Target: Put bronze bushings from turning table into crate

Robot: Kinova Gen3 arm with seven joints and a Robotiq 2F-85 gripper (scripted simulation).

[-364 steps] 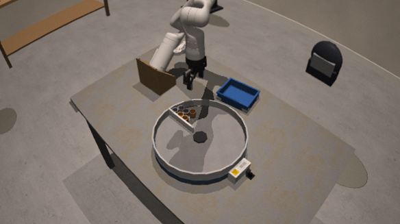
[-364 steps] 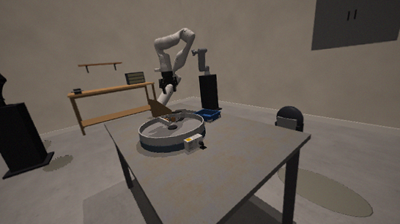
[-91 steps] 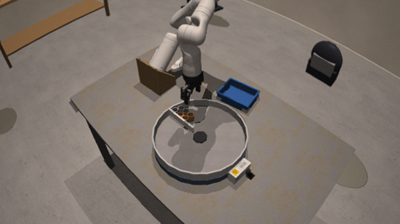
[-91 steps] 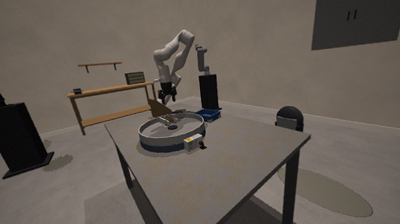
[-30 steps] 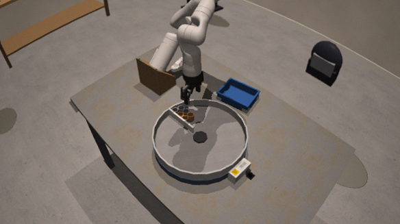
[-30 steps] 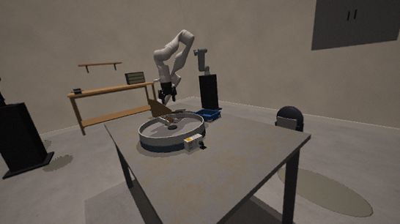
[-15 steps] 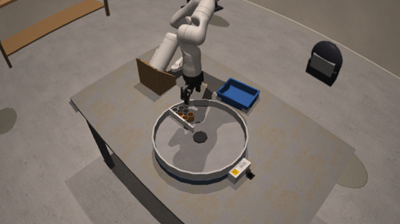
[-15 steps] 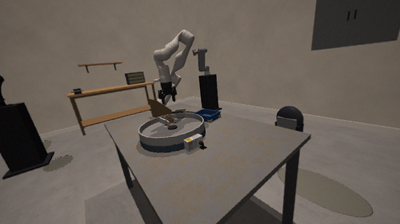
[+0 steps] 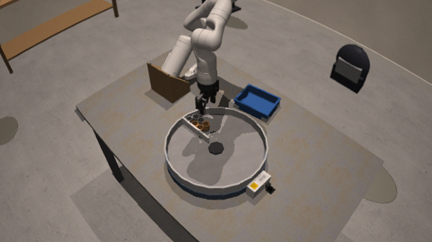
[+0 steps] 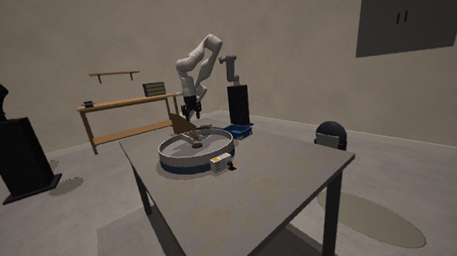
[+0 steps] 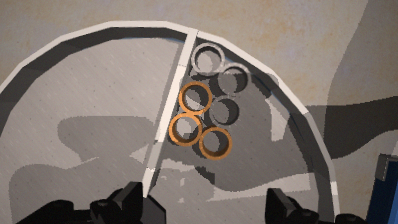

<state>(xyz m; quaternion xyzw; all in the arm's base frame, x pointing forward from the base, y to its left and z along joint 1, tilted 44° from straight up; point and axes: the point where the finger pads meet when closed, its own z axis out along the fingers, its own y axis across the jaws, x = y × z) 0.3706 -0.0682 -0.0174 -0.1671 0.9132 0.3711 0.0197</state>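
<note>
The gripper is hanging over the turning table with its jaws spread wide, gripping nothing. Directly beneath it, three bronze bushings are sitting clustered beside three steel bushings in the walled segment. The blue crate is resting on the bench nearby, beside the gripper.

table w/ turntable, crate, board

We see three orange-bronze bushings and three grey steel bushings ahead of the black fingers. The turning table is speckled grey with a white rim, and the crate is blue.
</note>
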